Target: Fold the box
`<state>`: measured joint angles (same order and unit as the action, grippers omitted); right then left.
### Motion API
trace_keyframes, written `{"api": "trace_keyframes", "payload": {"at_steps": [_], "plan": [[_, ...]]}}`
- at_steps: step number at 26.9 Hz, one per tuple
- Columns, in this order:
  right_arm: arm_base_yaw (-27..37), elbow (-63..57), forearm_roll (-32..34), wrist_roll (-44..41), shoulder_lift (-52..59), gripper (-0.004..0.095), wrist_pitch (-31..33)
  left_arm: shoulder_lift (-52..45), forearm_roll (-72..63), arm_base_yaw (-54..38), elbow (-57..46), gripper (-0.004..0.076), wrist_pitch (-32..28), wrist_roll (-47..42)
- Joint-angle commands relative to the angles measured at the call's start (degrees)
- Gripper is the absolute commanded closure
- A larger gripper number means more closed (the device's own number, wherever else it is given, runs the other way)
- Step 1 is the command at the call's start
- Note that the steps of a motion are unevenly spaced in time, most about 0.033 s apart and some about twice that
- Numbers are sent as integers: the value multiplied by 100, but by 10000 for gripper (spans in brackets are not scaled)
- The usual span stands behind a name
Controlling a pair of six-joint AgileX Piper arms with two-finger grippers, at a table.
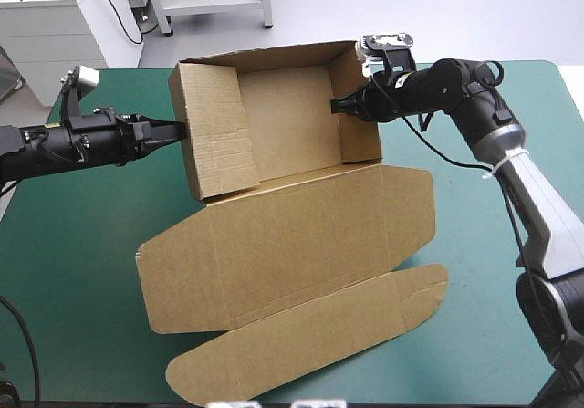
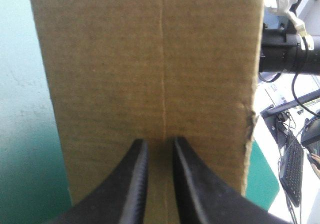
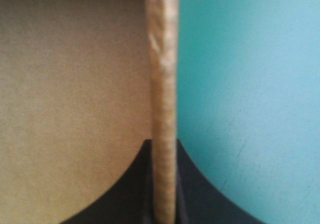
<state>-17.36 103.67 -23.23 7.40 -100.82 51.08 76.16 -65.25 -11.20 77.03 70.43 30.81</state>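
1. You have the box in the middle of the teal-green cover. Its tray lies toward the far edge and its lid lies flat toward the near edge.
2. Edges: the tray's far wall stands close to the table's far edge. The rounded tuck flap at the lid's end reaches almost to the near edge, so you have little room along that line.
3. Open room: bare cover lies on both sides of the lid, broad at the left and broad at the right. The right arm crosses over the far right part of the table.
4. Direction: the tray opens upward with its walls raised. The whole sheet runs lengthwise from far to near, skewed a little so the near flap sits more to the right. The lid panel's own long side runs left to right, its right end a little farther from you.
5. Left gripper: its tips are at the outer face of the tray's left wall. In the left wrist view the black fingers are drawn nearly together with a thin slit between them. They pinch nothing, and the brown board stands broadside just ahead, with a crease running straight on from the slit.
6. Right gripper: it is clenched on the tray's right wall from above. In the right wrist view the wall's edge runs between the fingers, with the tray's inner face on one side and the cover on the other.
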Motion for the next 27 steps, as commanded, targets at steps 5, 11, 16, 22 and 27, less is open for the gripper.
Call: {"api": "trace_keyframes", "payload": {"at_steps": [5, 11, 16, 22, 27], "plan": [[-30, 173, -147, -96, 162, 922, -382, -185, -454, 30, 150, 340, 338, -103], [-30, 173, -40, -96, 75, 921, -382, -185, -253, 186, 150, 330, 343, -303], [-122, 173, 167, -96, 75, 921, -386, -174, 1215, 803, 150, 330, 156, -904], [-549, 173, 822, -131, 75, 921, -353, -174, 2075, 1332, 150, 331, -289, -1523], [-936, 173, 1219, -356, 75, 921, -409, -174, 3356, 1806, 150, 334, -681, -2556]]}}
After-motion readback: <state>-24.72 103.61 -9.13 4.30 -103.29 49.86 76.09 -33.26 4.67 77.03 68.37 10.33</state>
